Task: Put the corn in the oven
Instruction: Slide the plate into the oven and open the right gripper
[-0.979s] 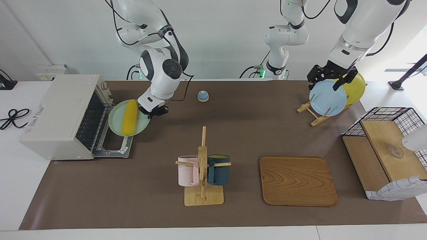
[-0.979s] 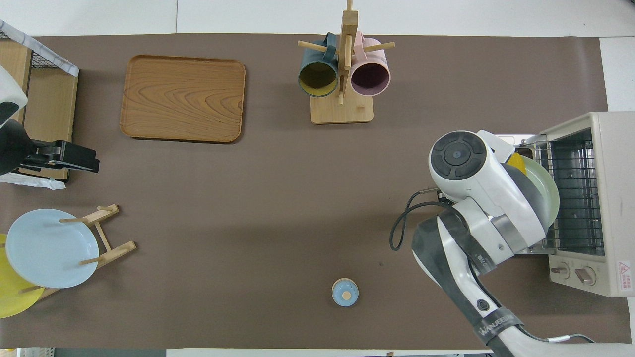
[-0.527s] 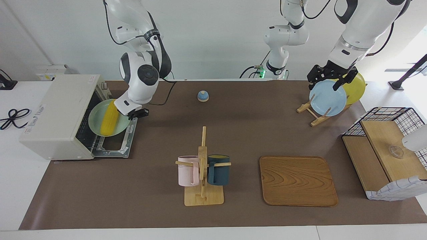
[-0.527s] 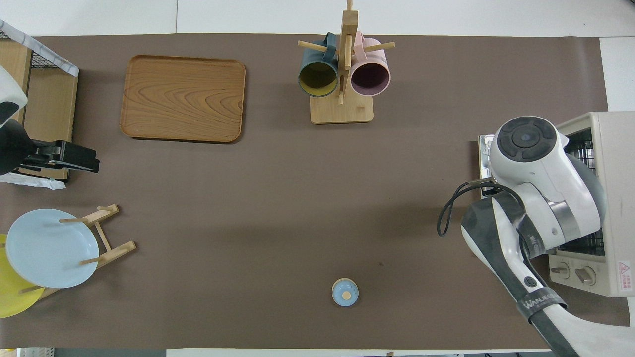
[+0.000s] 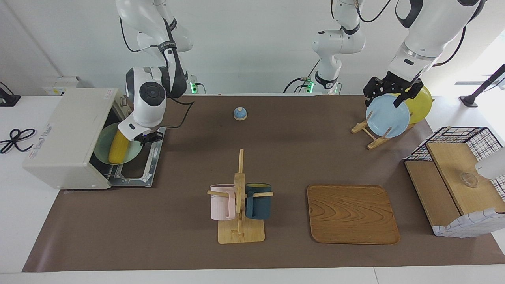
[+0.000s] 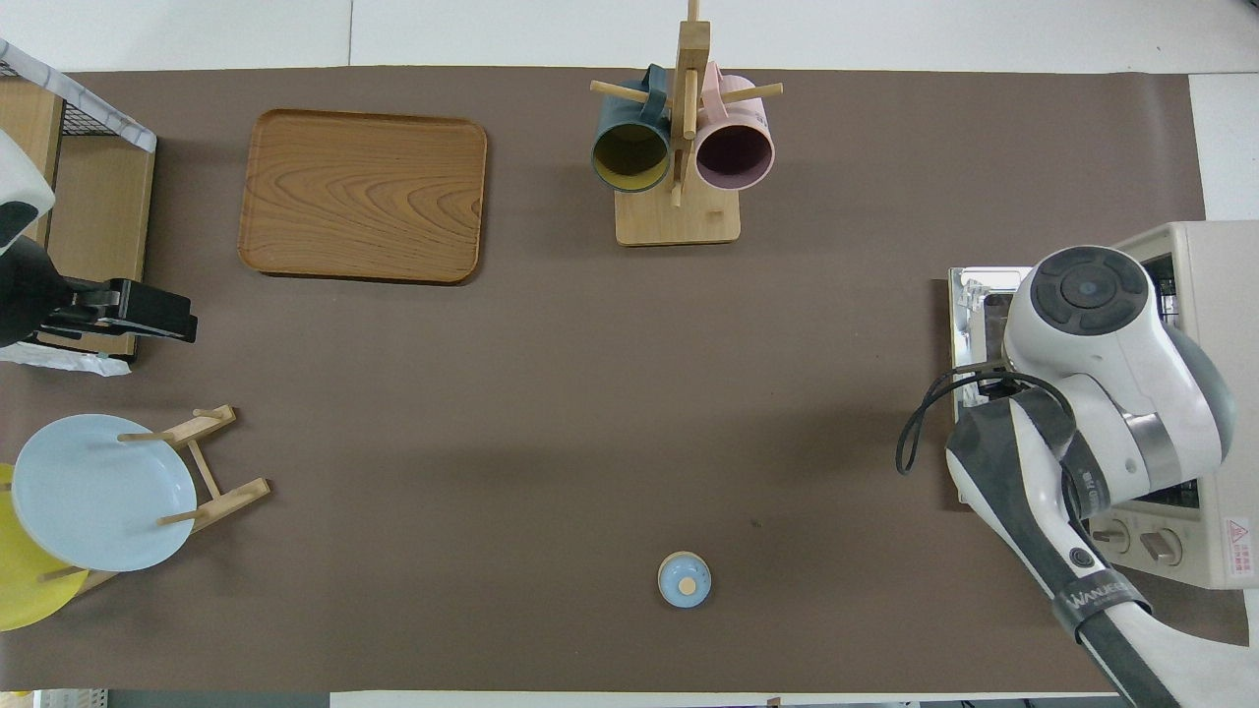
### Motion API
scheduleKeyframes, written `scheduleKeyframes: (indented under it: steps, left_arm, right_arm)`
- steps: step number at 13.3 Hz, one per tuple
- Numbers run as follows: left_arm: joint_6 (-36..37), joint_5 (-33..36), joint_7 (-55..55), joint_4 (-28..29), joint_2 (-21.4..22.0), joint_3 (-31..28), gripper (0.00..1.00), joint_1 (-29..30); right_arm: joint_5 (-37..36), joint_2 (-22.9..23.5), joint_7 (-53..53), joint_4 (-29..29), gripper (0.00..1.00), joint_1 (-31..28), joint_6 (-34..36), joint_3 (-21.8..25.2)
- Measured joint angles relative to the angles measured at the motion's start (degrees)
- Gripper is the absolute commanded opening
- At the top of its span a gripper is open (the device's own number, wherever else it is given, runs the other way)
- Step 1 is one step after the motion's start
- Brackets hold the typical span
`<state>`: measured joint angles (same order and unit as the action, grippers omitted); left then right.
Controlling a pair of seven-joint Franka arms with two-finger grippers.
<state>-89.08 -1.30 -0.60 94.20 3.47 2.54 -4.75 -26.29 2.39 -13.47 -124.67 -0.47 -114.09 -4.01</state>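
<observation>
The yellow corn (image 5: 118,146) lies on a pale green plate (image 5: 100,146). My right gripper (image 5: 146,138) is shut on the plate's rim and holds the plate partly inside the off-white oven (image 5: 67,134), over its wire rack. The oven's door (image 5: 136,173) lies open and flat. In the overhead view my right arm covers the corn and the plate, and only the oven (image 6: 1220,295) shows. My left gripper (image 5: 388,94) waits open high above the table.
The blue plate and a yellow plate (image 5: 420,100) stand in a wooden rack. A mug tree (image 5: 240,197) holds a pink and a dark blue mug. A wooden tray (image 5: 351,213), a wire shelf (image 5: 457,173) and a small blue bell (image 5: 240,113) are also on the table.
My right gripper has carried the plate with the corn from in front of the open door into the oven's mouth. The left arm has not moved.
</observation>
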Motion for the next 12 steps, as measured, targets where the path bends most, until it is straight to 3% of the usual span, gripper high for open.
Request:
scheduleKeyframes:
  steps: [1, 12]
  left_arm:
    - [0.00, 0.00, 0.00, 0.00, 0.00, 0.00, 1.00, 0.00]
    - [0.00, 0.00, 0.00, 0.00, 0.00, 0.00, 1.00, 0.00]
  right_arm:
    - [0.00, -0.01, 0.74, -0.01, 0.15, -0.71, -0.10, 0.01]
    - [0.01, -0.02, 2.88, -0.46, 0.15, -2.22, -0.60, -0.06]
